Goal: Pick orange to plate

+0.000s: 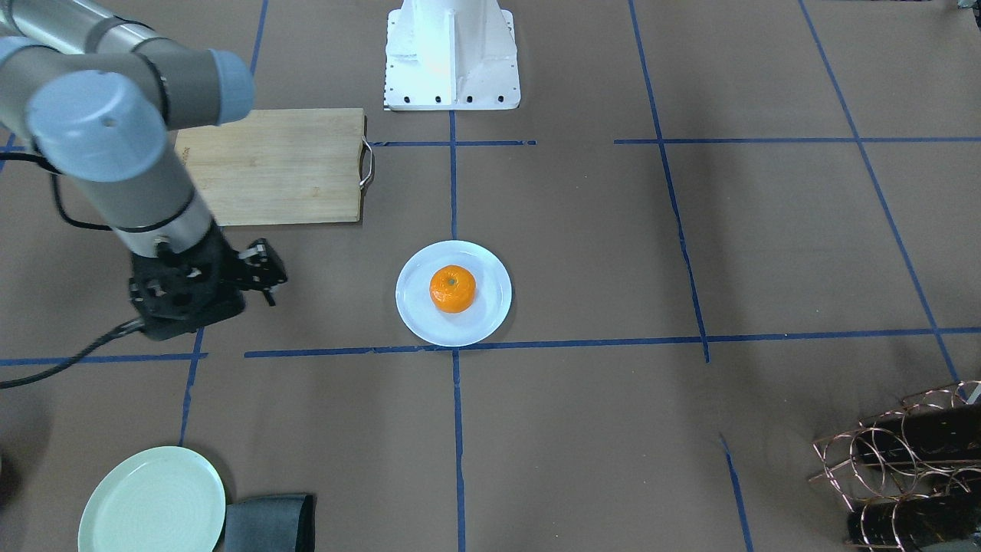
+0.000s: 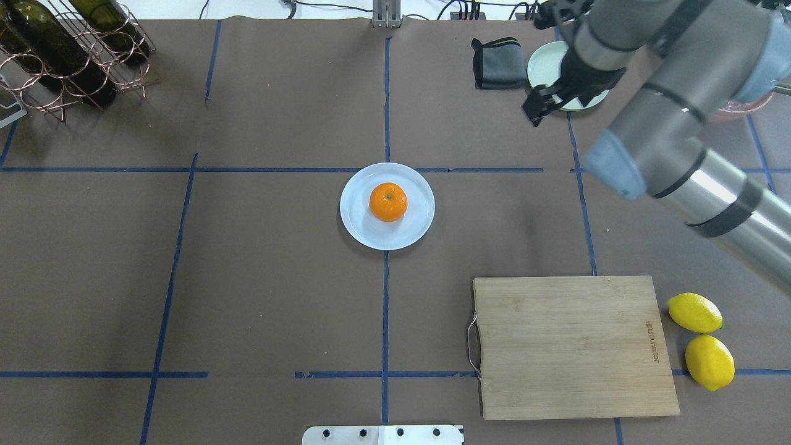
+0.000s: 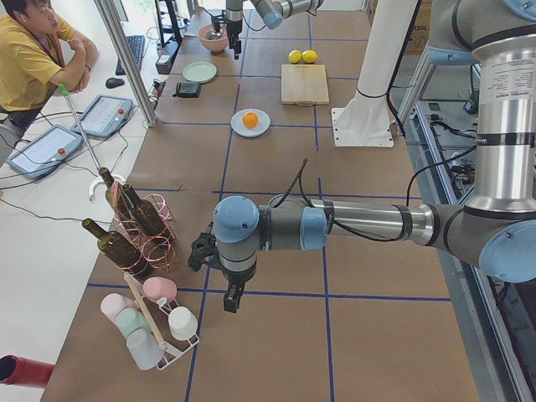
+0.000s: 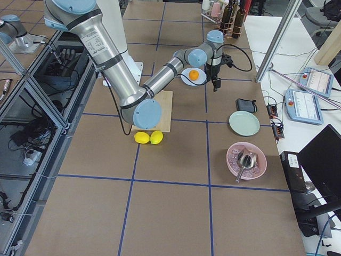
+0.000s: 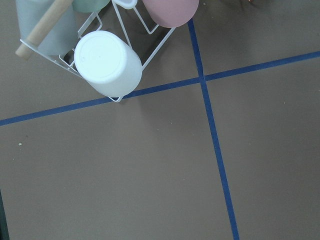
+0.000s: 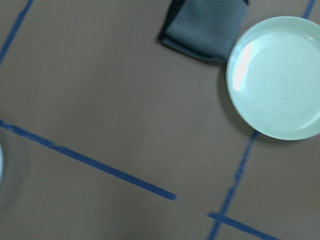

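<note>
The orange (image 1: 452, 289) (image 2: 388, 202) rests in the middle of the pale bluish-white plate (image 1: 418, 310) (image 2: 358, 230) at the table's centre, with nothing touching it. My right gripper (image 1: 264, 274) (image 2: 541, 106) hangs well off to the robot's right of the plate, raised above the table. It is open and holds nothing. My left gripper (image 3: 229, 300) shows only in the exterior left view, far from the plate beside a mug rack, and I cannot tell whether it is open or shut.
A wooden cutting board (image 2: 575, 346) lies near the robot, with two lemons (image 2: 695, 312) beside it. A mint-green plate (image 6: 280, 77) and a dark cloth (image 6: 205, 25) sit under the right wrist. A wine-bottle rack (image 2: 62, 55) and a mug rack (image 5: 107, 62) stand on the left.
</note>
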